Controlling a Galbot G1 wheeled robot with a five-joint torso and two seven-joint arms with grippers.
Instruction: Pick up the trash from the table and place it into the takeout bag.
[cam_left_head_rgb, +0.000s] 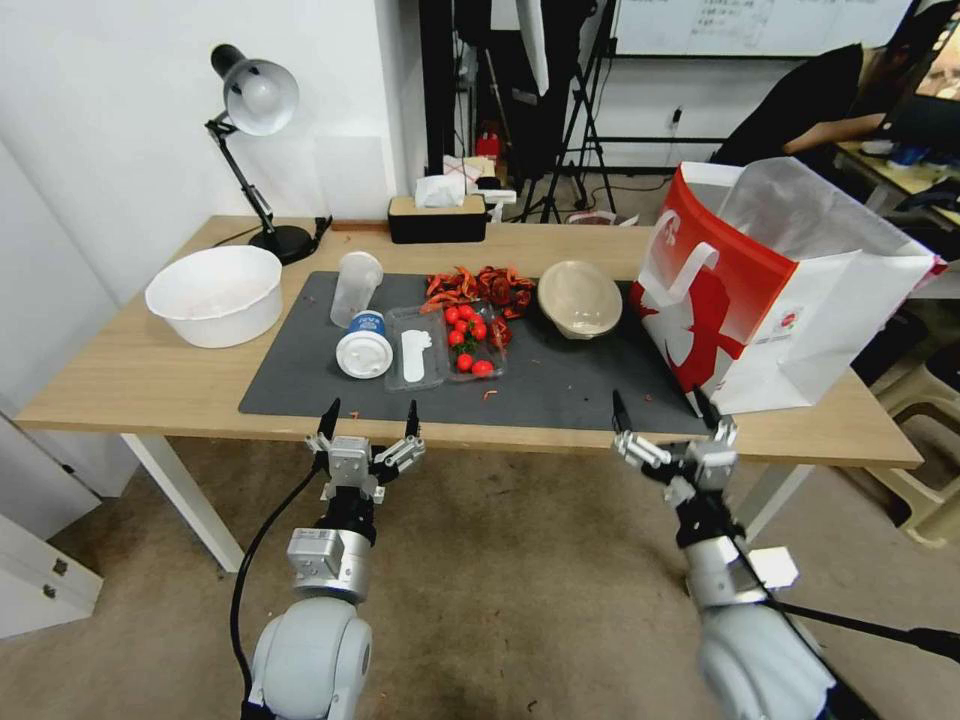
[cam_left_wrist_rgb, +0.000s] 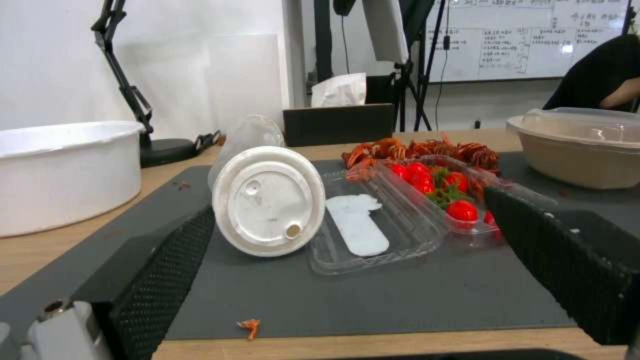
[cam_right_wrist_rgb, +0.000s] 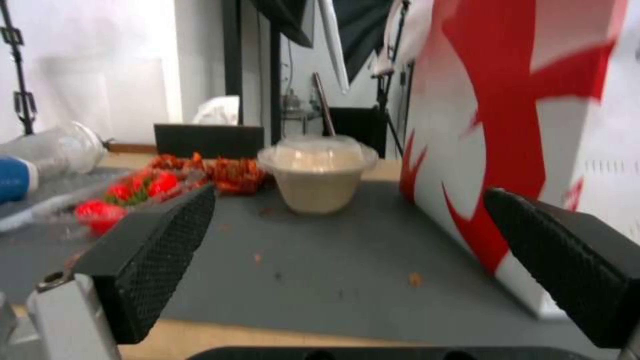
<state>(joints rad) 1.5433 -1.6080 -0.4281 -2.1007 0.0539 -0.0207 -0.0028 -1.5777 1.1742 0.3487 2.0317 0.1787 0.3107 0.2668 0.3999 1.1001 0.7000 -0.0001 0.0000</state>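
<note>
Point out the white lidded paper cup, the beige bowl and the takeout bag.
white lidded paper cup (cam_left_wrist_rgb: 268, 201): left wrist view, on its round lid.
beige bowl (cam_left_head_rgb: 579, 297): head view, on its inside.
takeout bag (cam_left_head_rgb: 722, 300): head view, on its red front panel.

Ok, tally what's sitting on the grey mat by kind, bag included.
Cups: 2, a white lidded paper cup and a clear plastic cup, both lying down
Bowls: 1, beige bowl
Clear trays: 1, tomato tray
Shell piles: 1
Bags: 1, takeout bag
Total: 6
</note>
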